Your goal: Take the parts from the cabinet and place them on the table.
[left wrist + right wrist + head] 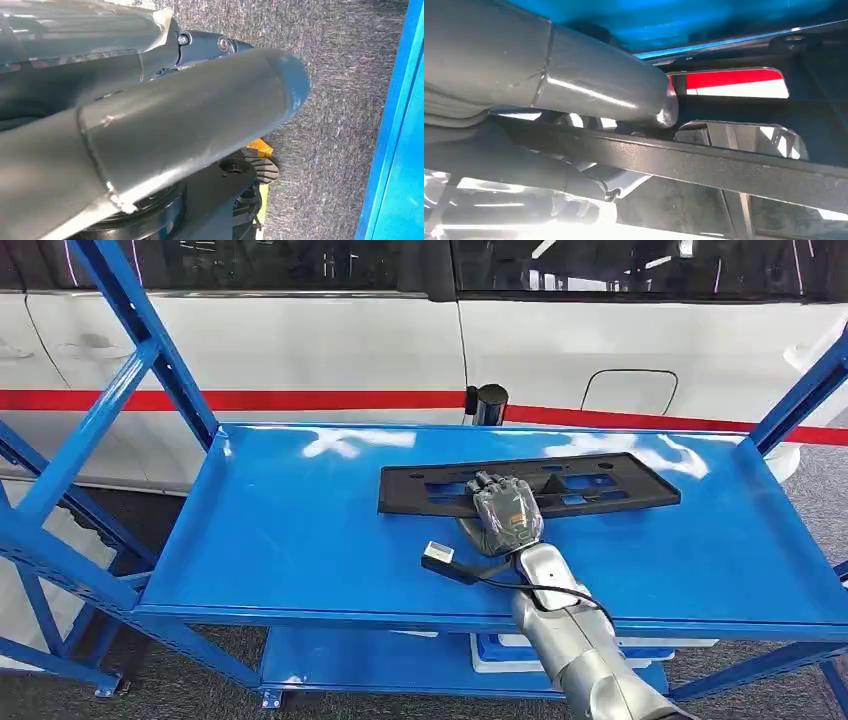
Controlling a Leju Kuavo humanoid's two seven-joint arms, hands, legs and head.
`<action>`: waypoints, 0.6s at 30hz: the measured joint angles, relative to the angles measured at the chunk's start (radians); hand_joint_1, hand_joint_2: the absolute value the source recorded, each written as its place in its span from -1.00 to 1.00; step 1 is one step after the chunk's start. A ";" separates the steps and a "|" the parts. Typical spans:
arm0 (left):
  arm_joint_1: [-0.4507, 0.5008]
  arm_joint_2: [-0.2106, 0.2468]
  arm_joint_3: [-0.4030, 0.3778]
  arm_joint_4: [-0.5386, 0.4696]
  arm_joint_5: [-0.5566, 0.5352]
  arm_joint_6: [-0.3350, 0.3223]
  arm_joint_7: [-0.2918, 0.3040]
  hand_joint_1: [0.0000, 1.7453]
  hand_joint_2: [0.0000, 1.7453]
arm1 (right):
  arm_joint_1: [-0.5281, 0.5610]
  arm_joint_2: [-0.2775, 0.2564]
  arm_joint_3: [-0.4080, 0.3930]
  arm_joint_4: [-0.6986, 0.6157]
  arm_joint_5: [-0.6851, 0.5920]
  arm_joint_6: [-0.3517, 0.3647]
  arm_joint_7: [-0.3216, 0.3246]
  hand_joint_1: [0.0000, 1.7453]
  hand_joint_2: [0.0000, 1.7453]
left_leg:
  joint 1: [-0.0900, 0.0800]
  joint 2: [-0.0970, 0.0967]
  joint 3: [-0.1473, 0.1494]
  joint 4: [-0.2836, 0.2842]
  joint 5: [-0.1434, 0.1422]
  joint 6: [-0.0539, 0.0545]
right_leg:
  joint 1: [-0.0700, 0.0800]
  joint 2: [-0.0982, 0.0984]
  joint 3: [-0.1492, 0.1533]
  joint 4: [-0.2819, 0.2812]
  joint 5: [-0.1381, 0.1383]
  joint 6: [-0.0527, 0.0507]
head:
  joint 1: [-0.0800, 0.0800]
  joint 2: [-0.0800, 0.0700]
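A flat black plastic frame part (600, 480) with several cut-outs is held up over the blue top shelf (300, 530) of the cabinet, towards the back right. My right hand (505, 512) lies over the part's near edge, left of its middle. In the right wrist view the thick thumb (599, 90) sits on one side of the part's black bar (724, 165) and the darker fingers (524, 165) on the other, so the hand grips it. My left hand (150, 115) hangs beside the cabinet over grey carpet and holds nothing.
Blue slanted struts (150, 340) frame the shelf on the left and a blue upright (800, 390) on the right. A white car with a red stripe (300, 350) stands close behind. A white and blue box (600, 650) sits on the lower shelf. A black post (489, 403) rises behind the shelf.
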 joint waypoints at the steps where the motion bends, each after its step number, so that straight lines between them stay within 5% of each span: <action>1: 0.000 0.000 0.000 0.000 0.000 0.000 0.000 -1.00 -1.00 | 0.000 0.000 0.000 0.000 0.000 0.000 0.000 1.00 -1.00 | 0.000 0.000 0.000 0.000 0.000 0.000 | 0.000 0.000 0.000 0.000 0.000 0.000 | 0.000 0.000; 2: 0.000 0.000 0.000 0.000 0.000 0.000 0.000 -1.00 1.00 | 0.000 0.000 0.000 0.000 0.000 0.000 0.000 1.00 -1.00 | 0.000 0.000 0.000 0.000 0.000 0.000 | 0.000 0.000 0.000 0.000 0.000 0.000 | 0.000 0.000; 18: -0.004 0.001 -0.005 0.000 -0.019 0.027 -0.012 -1.00 1.00 | 0.052 -0.003 -0.007 -0.095 0.003 -0.002 0.008 1.00 -1.00 | 0.000 -0.001 -0.001 0.000 0.000 0.001 | 0.000 -0.001 0.001 0.000 0.000 0.000 | 0.000 0.000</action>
